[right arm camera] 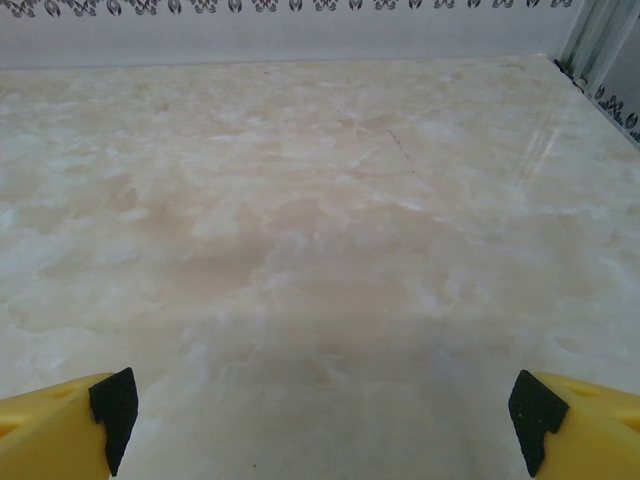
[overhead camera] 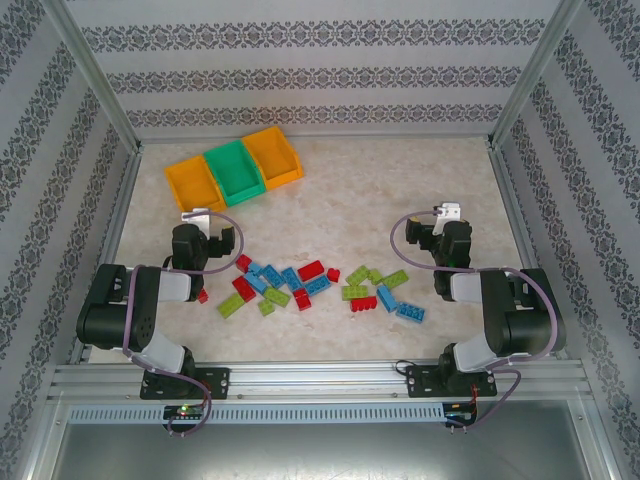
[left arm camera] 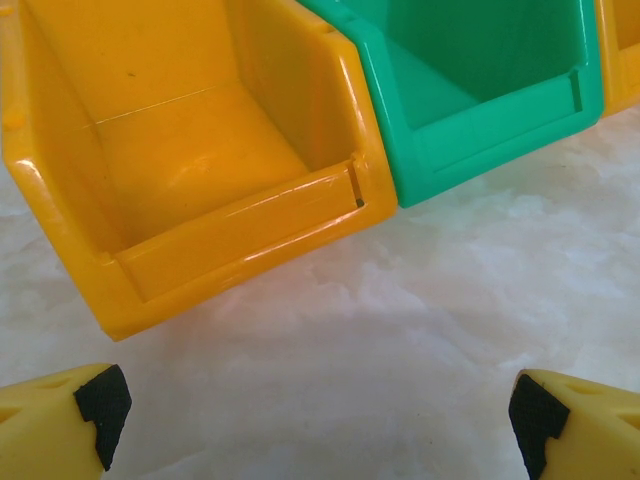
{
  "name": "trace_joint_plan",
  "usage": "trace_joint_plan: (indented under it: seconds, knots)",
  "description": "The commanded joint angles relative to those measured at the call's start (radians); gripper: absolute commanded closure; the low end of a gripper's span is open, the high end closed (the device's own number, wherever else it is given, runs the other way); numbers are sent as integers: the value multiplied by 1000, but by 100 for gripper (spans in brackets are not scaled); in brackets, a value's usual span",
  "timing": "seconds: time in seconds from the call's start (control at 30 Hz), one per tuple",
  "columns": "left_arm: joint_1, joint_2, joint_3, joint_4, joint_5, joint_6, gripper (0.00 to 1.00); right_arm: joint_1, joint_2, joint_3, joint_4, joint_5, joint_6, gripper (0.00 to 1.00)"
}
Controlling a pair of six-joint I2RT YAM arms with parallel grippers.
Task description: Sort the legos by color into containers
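Red, blue and lime green legos point(overhead camera: 310, 283) lie scattered on the table between the two arms, one red brick point(overhead camera: 202, 296) close to the left arm. The containers stand at the back left: an orange bin point(overhead camera: 195, 184), a green bin point(overhead camera: 236, 168) and a second orange bin point(overhead camera: 273, 156), all looking empty. My left gripper point(overhead camera: 197, 214) is open, just in front of the left orange bin point(left arm camera: 200, 150) and green bin point(left arm camera: 480, 90), with bare table between its fingertips point(left arm camera: 100, 405). My right gripper point(overhead camera: 447, 211) is open over bare table, its fingertips point(right arm camera: 112, 405) wide apart.
Patterned walls with metal posts enclose the marble-look table point(overhead camera: 350, 210). The back wall point(right arm camera: 300, 30) stands beyond the right gripper. Metal rails point(overhead camera: 320, 385) run along the near edge by the arm bases.
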Motion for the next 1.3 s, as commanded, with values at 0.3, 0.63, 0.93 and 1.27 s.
trace_joint_plan:
  seconds: [0.3, 0.63, 0.93, 1.27]
  knots:
    - [11, -255, 351, -714, -173, -266, 1, 8, -195, 278, -651, -47, 134, 6]
    - [109, -49, 665, -1127, -176, -482, 0, 8, -164, 448, -1049, -156, 204, 7]
    - [198, 143, 779, -1147, -9, -497, 17, 11, -220, 431, -1150, -186, 214, 11]
    - [212, 319, 920, -1185, 24, -452, 41, 22, -289, 413, -1280, -162, 245, 13]
